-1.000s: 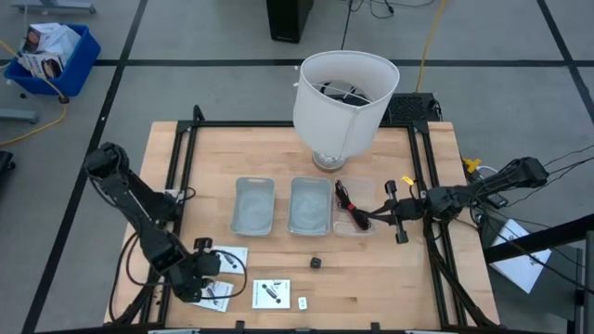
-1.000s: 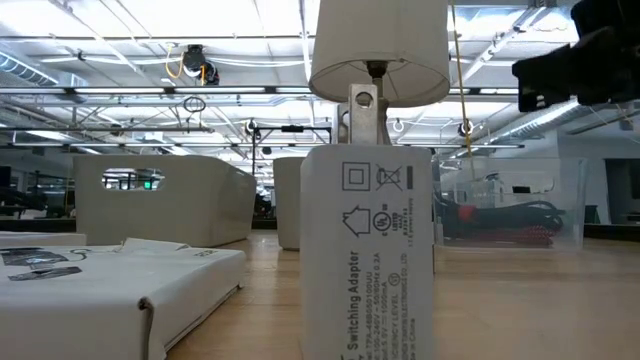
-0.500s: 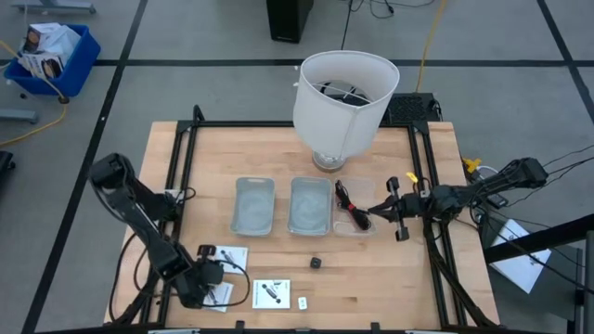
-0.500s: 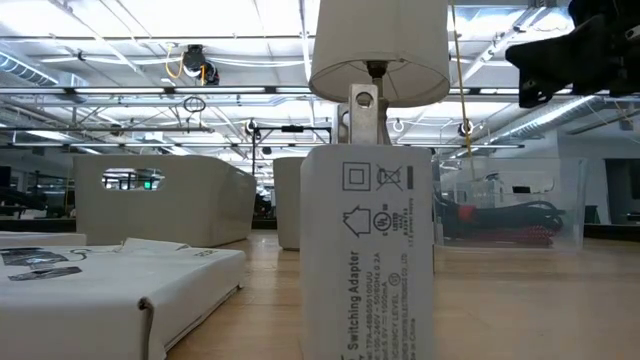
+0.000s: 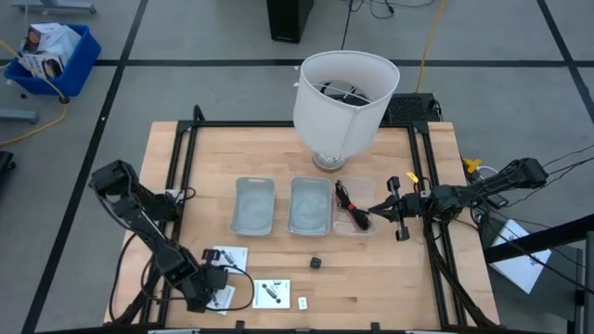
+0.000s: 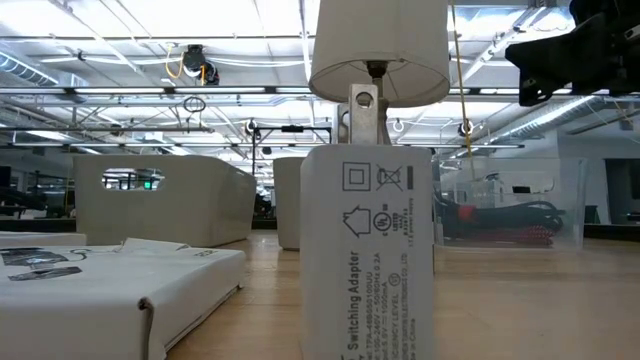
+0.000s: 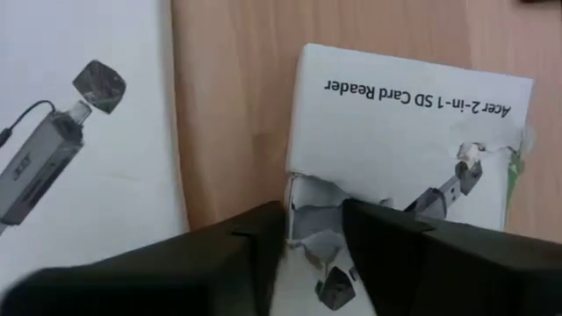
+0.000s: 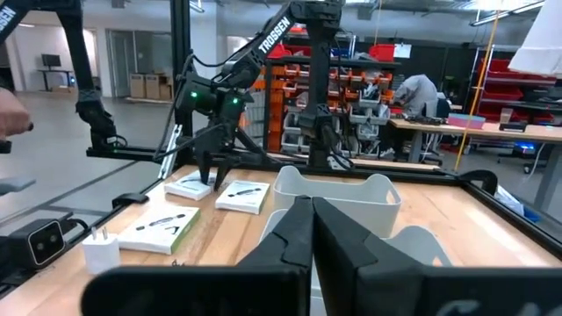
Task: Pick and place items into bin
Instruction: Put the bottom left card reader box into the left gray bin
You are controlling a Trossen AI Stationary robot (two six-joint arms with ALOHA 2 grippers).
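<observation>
Three white square packets with black print lie on the table's near left part. My left gripper [image 5: 212, 289] is down on the nearest-left packet [image 7: 413, 140], closing on its torn edge; a second packet [image 5: 230, 256] lies just beyond it and a third [image 5: 271, 293] to its right. A tiny black cube [image 5: 316, 263] and a tiny white piece [image 5: 302, 302] rest on the wood. The black coiled cable [image 5: 348, 202] and a magenta stick lie in the right-hand clear bin [image 5: 356, 223]. My right gripper [image 5: 382, 210] hovers shut and empty over that bin. My left gripper is still closing on the packet's torn edge [image 7: 303, 197], which lies between the two fingers [image 7: 386, 254]. The fingers come from above, pointing down. The packet lies flat on the table.
Two grey bins [image 5: 254, 204] [image 5: 310, 204] stand mid-table beside the right-hand one. A big white lampshade [image 5: 345, 93] on its base stands at the far edge. A black frame [image 5: 186, 148] runs round the table. In the low view the white piece [image 6: 365, 260] fills the foreground.
My left gripper has moved toward the table's near edge and down, from the farther packet onto the nearest-left one. My right gripper has risen a little above the right-hand bin. The packets, cube and white piece lie as before.
</observation>
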